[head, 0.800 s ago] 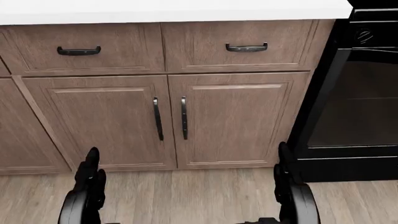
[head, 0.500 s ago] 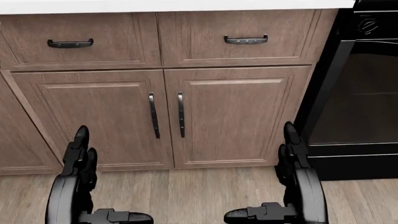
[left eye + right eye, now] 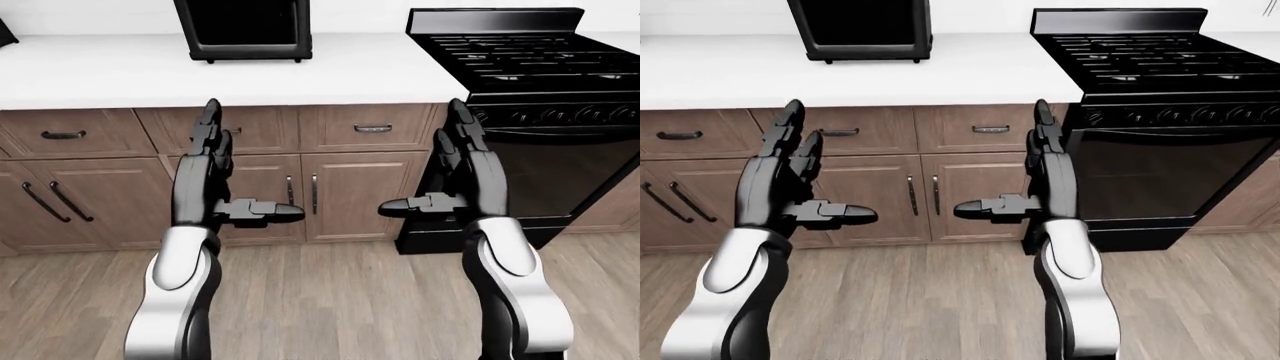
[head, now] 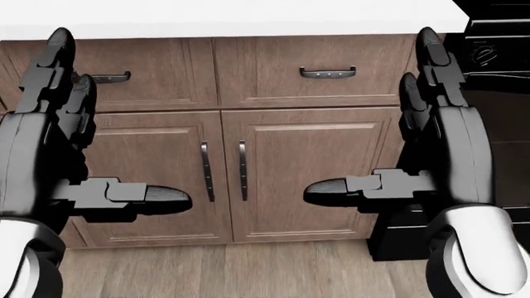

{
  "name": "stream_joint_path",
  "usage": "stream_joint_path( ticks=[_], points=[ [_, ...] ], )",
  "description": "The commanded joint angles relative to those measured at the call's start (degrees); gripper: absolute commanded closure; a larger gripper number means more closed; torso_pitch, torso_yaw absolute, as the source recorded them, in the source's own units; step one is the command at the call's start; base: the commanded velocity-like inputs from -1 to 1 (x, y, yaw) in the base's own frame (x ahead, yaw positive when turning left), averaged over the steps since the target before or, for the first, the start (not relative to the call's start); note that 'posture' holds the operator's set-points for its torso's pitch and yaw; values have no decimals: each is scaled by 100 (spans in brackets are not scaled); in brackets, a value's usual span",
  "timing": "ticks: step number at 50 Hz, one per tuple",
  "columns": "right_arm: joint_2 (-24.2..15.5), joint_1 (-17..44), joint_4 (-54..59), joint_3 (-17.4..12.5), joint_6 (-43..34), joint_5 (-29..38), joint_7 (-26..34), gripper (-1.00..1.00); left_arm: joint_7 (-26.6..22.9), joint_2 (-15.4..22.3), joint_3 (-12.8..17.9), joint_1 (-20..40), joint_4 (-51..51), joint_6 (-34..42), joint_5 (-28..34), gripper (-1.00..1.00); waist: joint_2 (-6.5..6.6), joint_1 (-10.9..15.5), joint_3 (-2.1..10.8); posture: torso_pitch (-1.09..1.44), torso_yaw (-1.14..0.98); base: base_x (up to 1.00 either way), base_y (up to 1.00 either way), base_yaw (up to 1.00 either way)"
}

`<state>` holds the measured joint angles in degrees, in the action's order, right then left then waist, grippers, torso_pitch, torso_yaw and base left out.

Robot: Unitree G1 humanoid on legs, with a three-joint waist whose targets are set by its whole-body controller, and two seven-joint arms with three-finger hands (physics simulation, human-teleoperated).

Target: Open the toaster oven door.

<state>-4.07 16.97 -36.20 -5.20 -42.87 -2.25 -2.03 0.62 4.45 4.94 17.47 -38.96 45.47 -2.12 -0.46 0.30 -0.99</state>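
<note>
Step in hand: the approach. We judge the task not yet begun, since neither hand touches the appliance and its door appears closed, so far as we can see.

Task item: black box-shaped toaster oven with a dark glass front (image 3: 245, 26), standing on the white countertop (image 3: 120, 75) at the top of the left-eye view, left of the black gas range with grated burners (image 3: 520, 45). Its upper part is cropped by the frame, so we cannot tell where the door handle sits.

Left hand (image 3: 205, 176), black three-fingered with a white forearm: raised below the level of the counter edge, palm turned inward, two fingers (image 3: 210, 124) pointing up and the thumb stretched sideways toward the other hand. Spread wide, holding nothing.

Right hand (image 3: 465, 176), same make: a mirror of the left, fingers upright, thumb pointing inward, spread and holding nothing. In the left-eye view it overlaps the edge of the range.

Surroundings: brown wood-grain cabinet doors with paired black bar handles (image 4: 223, 164) between the two hands in the head view; matching drawers with black pull handles (image 4: 328, 72) above; wood-plank floor (image 3: 340, 300) below.

Next move, in our judgement: the robot must come closer to the counter and lift one hand well above its present height, up to the top of the oven front, where a drop-down door would likely carry its handle. The left hand lies nearer beneath the appliance. The fingers must then hook over the handle and draw outward and down.
</note>
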Motion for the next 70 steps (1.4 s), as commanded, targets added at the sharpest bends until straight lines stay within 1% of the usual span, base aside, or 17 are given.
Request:
stream_joint_path(
  ticks=[1,3,14,19,20,28,32,43,46,54,56,57,61,64,68,69,70],
  points=[
    [-45,218,-267,-27,-44,-56,-82,-100,29,60,43,206,-244,2,-41,-100,39,-6,225,0,0,20,0,0],
    [-69,276,-306,-22,-96,-85,-112,-100,43,98,109,302,-326,144,-98,-100,54,-5,-47,0,0,21,0,0],
    [-95,297,-290,-10,-92,-189,-167,-100,87,120,50,189,-399,93,-87,-100,-2,-29,-62,0,0,21,0,0],
    [-106,398,-322,-4,-217,-206,-172,-100,92,157,134,385,-391,214,-145,-100,523,-49,-32,0,0,21,0,0],
    [-108,413,-359,-6,-262,-213,-175,-100,99,168,132,413,-407,242,-152,-100,346,19,-68,0,0,20,0,0],
    [-131,553,-546,-40,-468,-299,-203,-100,124,169,146,371,-364,176,-187,-100,176,27,-69,0,0,21,0,0],
    [-122,525,-594,-31,-485,-344,-207,-100,130,152,103,306,-342,98,-172,-100,-293,72,17,0,0,21,0,0],
    [-63,391,-599,22,-322,-410,-162,-100,113,125,87,216,-293,-13,-152,-100,122,-74,-157,0,0,19,0,0],
    [-39,365,-561,-9,-266,-466,-200,-100,107,113,75,177,-274,-60,-143,-100,409,-73,135,0,0,0,0,20],
    [-67,346,-597,-31,-303,-538,-296,-100,105,106,91,153,-300,-51,-162,-100,-37,-25,-19,0,0,0,5,51],
    [-93,348,-513,-41,-250,-504,-295,-100,105,106,84,149,-289,-66,-158,-100,-507,7,-49,0,0,0,9,0],
    [-91,341,-502,-43,-236,-510,-294,-100,105,100,80,143,-299,-56,-162,-100,-277,9,-79,0,0,0,0,0],
    [-111,341,-532,-21,-262,-481,-283,-100,109,102,107,159,-299,-43,-187,-100,-24,11,114,0,0,2,2,0],
    [-87,331,-523,-13,-220,-485,-274,-100,116,116,113,185,-321,-6,-201,-100,70,-34,19,0,0,8,11,0],
    [-71,306,-535,-41,-188,-536,-268,-100,116,106,87,146,-276,-81,-187,-100,482,-51,-20,0,0,11,11,0],
    [-67,296,-540,-46,-180,-550,-273,-100,113,107,88,142,-267,-95,-186,-100,289,-21,-22,0,0,14,9,0],
    [-68,299,-545,-47,-187,-556,-280,-100,111,109,86,141,-266,-99,-183,-100,389,-61,-39,0,0,14,9,0]
  ],
)
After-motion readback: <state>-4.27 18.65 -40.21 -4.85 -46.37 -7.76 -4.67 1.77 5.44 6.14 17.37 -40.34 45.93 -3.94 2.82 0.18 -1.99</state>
